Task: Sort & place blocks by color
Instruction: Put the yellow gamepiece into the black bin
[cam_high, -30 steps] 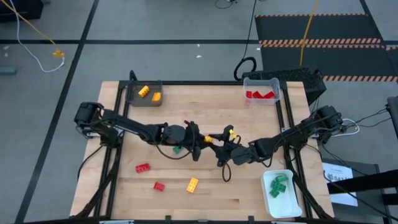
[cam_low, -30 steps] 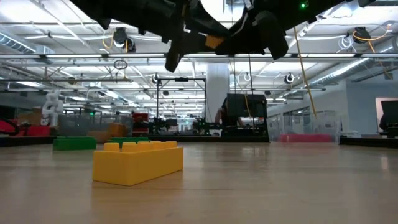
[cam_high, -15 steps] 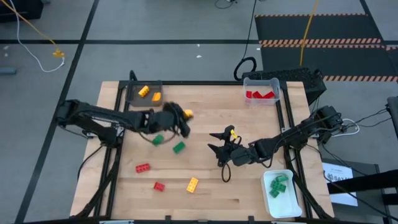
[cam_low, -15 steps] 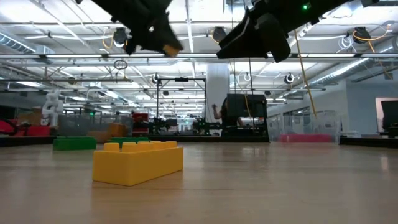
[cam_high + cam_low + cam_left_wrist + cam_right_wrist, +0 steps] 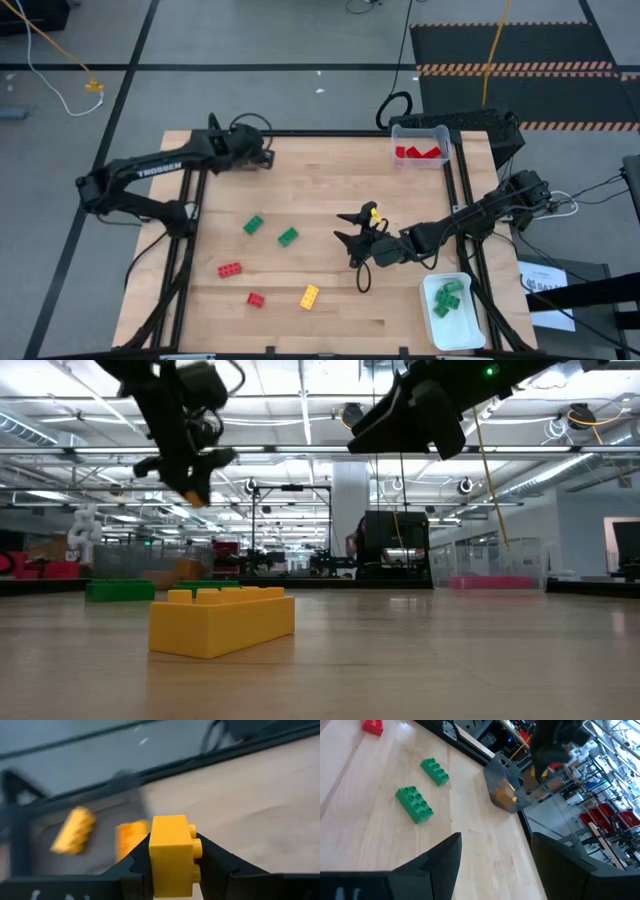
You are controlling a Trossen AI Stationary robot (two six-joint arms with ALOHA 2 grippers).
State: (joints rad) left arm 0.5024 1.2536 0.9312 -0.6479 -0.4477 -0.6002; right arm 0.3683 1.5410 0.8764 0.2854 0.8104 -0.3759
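High view, upper left: dark grey tray [image 5: 222, 162] mostly hidden under left gripper [image 5: 262, 155].
Left gripper: pinches yellow block [image 5: 171, 855].
Writing: "TROSSEN" on left arm [image 5: 160, 171].
Right gripper [image 5: 347, 238]: spread, empty, frame centre.

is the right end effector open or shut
Open: the right end effector shows its two dark fingers spread wide with bare wooden table between them.

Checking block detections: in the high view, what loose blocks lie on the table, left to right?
Larger red block → left green block → smaller red block → right green block → yellow block.
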